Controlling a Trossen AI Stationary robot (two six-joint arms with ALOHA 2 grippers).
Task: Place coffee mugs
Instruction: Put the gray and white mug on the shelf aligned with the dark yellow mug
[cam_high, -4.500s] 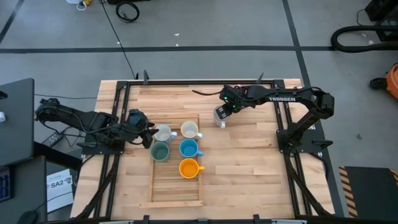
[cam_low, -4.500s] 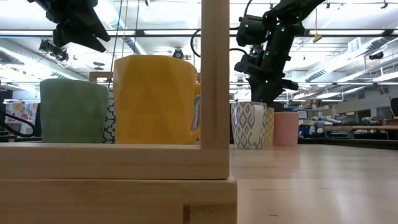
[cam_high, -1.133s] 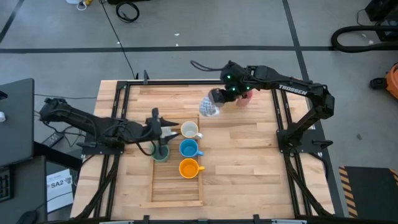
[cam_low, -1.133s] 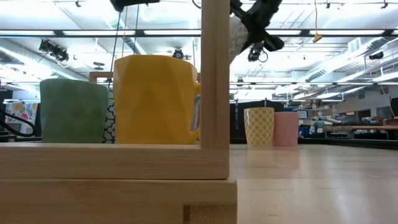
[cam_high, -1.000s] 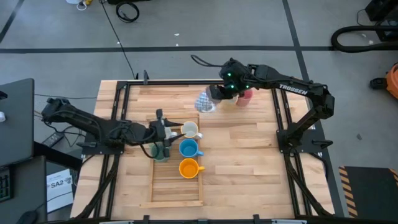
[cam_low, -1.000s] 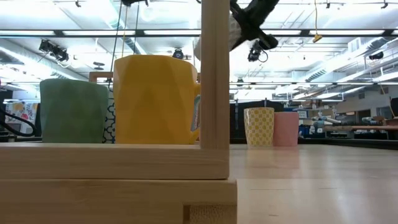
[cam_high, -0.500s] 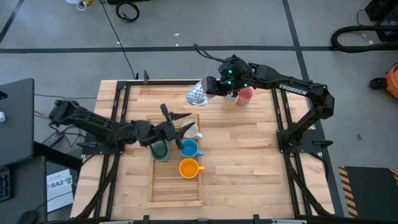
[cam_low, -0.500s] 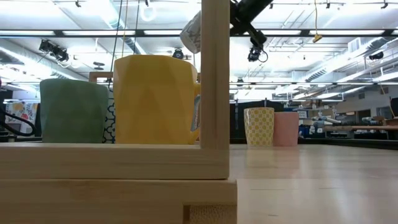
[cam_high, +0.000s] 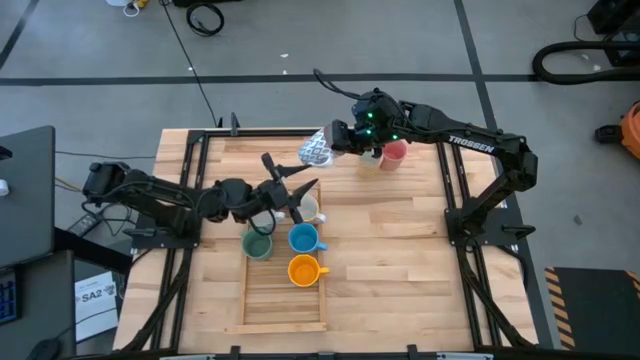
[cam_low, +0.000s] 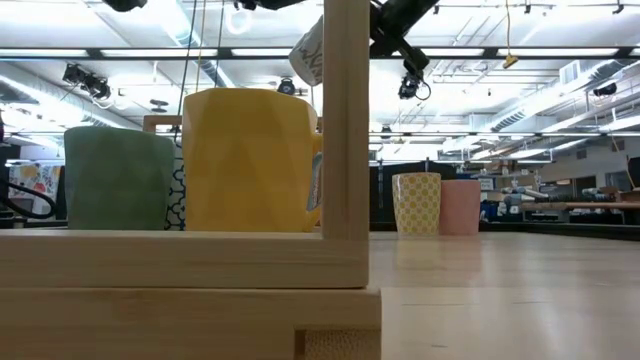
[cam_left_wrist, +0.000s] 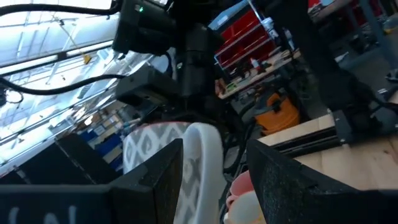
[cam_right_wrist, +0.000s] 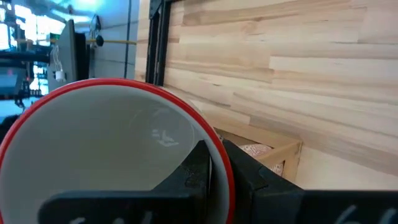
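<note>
patterned mug (cam_high: 316, 151) | white-grey, red rim | clenched in right claw (cam_high: 333, 140) | left claw (cam_high: 292, 184) spread

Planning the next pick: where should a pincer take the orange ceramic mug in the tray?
By its rim, from above, one finger inside: the orange ceramic mug stands upright, mouth open. Pinch the side facing the wooden tray's bare slats, since the bright blue mug sits close on the opposite side.

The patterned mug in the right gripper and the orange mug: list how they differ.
1. The patterned mug is held above the table by the right gripper; the orange mug rests in the wooden tray.
2. The patterned mug is tilted; the orange mug stands upright.
3. The patterned mug is white with grey markings; the orange mug is plain.
Both have side handles.
</note>
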